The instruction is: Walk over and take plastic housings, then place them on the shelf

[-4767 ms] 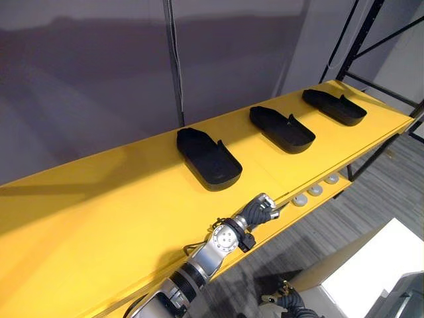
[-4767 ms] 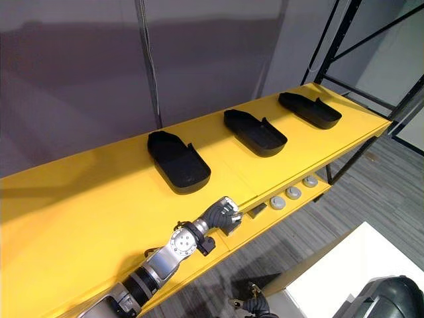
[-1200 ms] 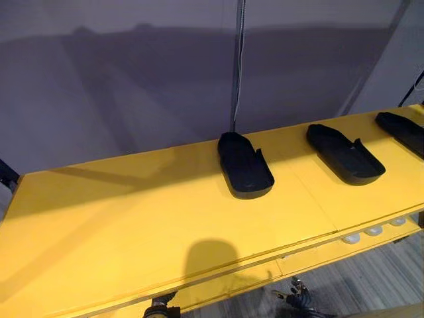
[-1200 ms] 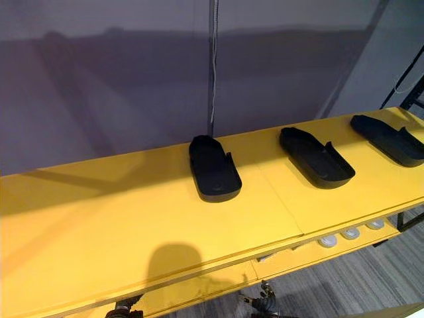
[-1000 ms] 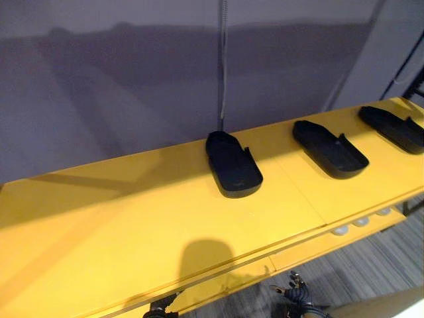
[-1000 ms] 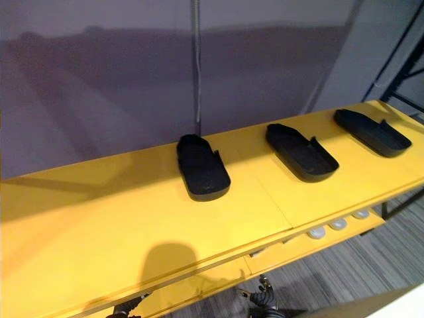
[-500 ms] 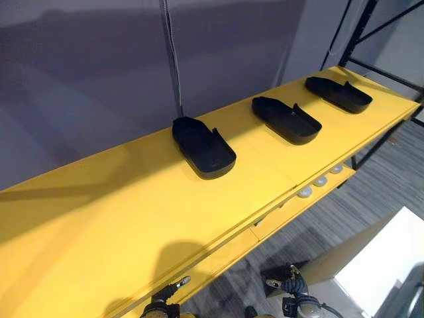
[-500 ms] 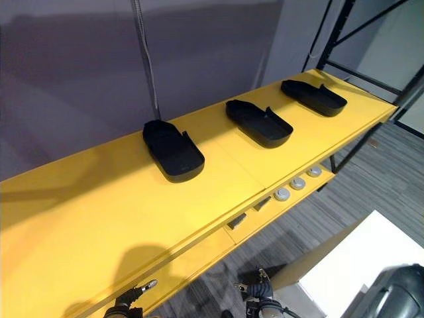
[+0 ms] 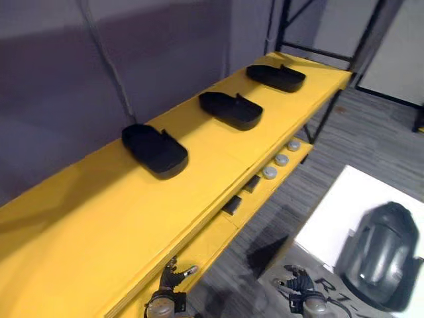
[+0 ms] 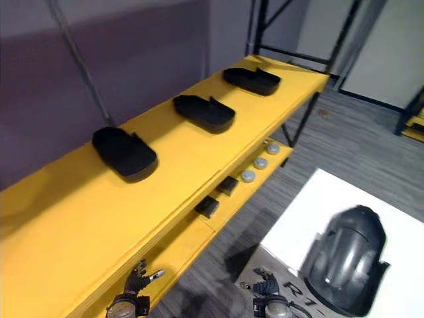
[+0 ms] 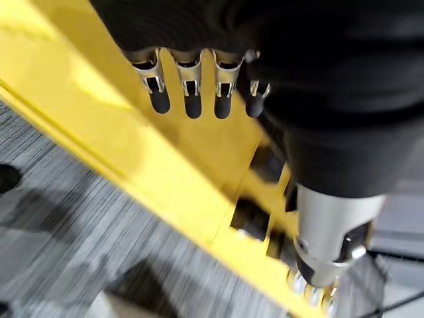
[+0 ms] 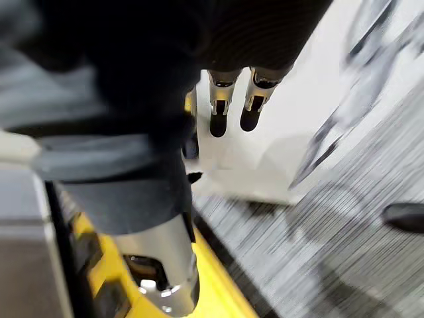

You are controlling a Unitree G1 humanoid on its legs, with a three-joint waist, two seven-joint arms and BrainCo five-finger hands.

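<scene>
The long yellow shelf (image 9: 99,218) runs off along the grey wall. On its top board lie the nearest black housing (image 9: 154,150), the middle black housing (image 9: 230,109) and the far black housing (image 9: 275,77), in a row, hollow side up and well apart from one another. To the robot's right stands a white desk (image 10: 311,199) carrying one dark grey housing (image 10: 344,262), domed side up, and I judge this to be the next piece to fetch. On the shelf's lower board sit small round grey parts (image 9: 278,159) and dark blocks (image 9: 232,205).

Both hands hang low and empty, the left hand (image 9: 171,275) just beside the shelf's front edge and the right hand (image 9: 298,285) near the desk. The left fingers (image 11: 192,99) and right fingers (image 12: 218,119) are straight and loosely spread, pinching nothing.

The grey housing looks like a thin moulded shell. It is probably light and fairly stiff, with a smooth curved back that is likely to slip. Its rim seems the best hold, with fingers hooked under the lip on each long side and thumbs on top.
</scene>
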